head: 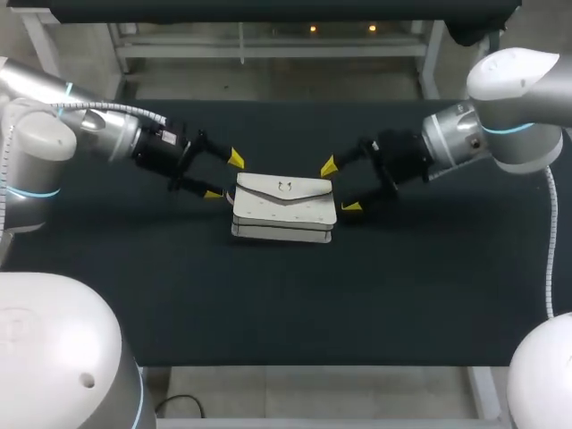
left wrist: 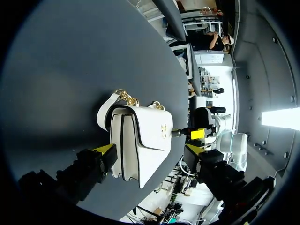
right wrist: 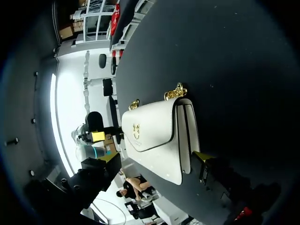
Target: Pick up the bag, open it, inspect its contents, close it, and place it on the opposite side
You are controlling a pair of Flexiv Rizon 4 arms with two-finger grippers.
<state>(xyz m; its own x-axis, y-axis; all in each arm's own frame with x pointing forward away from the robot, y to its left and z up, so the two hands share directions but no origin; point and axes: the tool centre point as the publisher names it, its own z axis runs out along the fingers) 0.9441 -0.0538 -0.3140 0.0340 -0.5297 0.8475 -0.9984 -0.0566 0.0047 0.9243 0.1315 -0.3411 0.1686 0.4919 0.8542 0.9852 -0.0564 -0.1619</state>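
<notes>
Smooth, boxy white bag [head: 284, 210] (gold chain [left wrist: 126, 97]) lies on matte black table [head: 286, 313].

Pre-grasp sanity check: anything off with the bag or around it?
Nothing stands out. The bag has its flap shut and its chain gathered at one edge, with no visible damage or spill. The left end effector and right end effector are open, one at each end of it.
</notes>
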